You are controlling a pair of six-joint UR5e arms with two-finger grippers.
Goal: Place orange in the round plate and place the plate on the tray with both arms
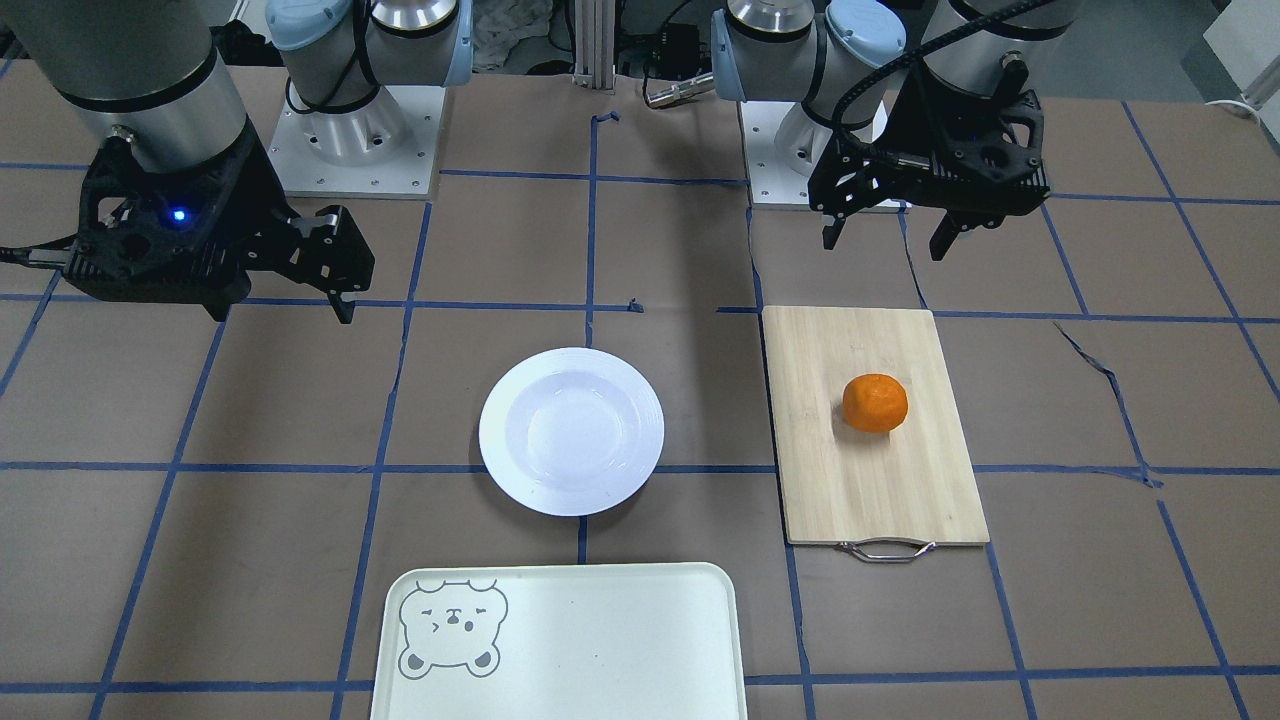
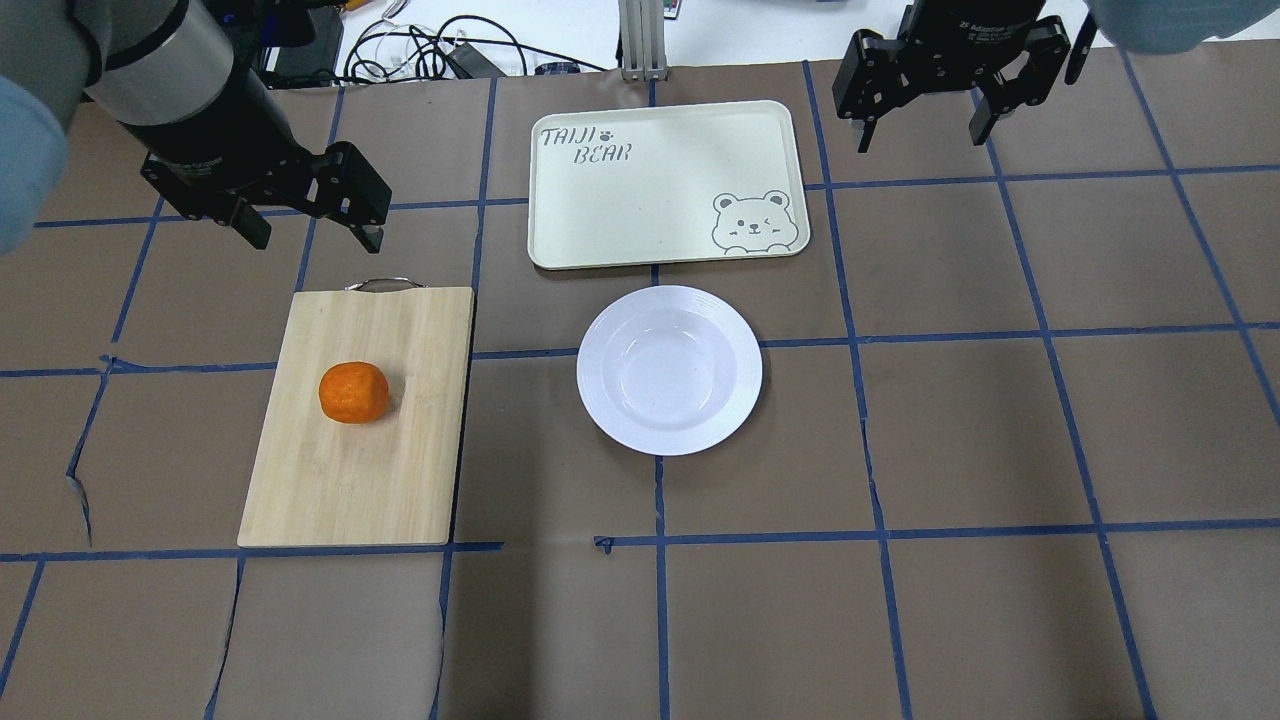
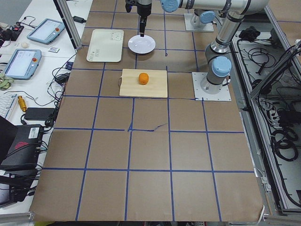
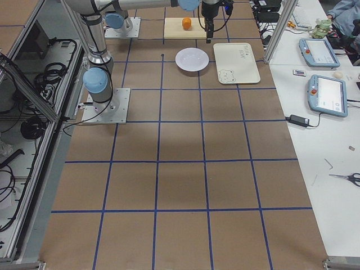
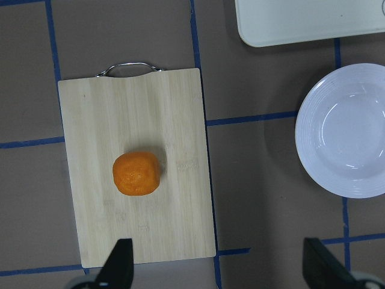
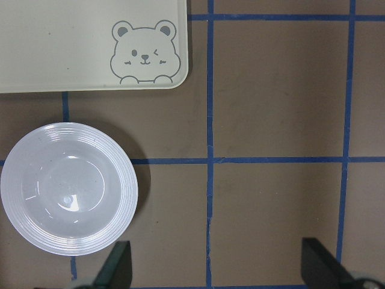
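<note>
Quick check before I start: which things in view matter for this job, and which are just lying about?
Job:
orange
round plate
tray
left gripper and right gripper, both open

Lying about:
cutting board, under the orange
teach pendants, off to the side

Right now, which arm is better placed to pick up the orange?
Left, probably. The left hand hangs open by the cutting board where the orange lies; the right hand is on the other side of the round plate.

Orange (image 2: pixel 353 392) on board (image 2: pixel 350 480), plate (image 2: pixel 595 370) beside tray (image 2: pixel 660 200)
</note>
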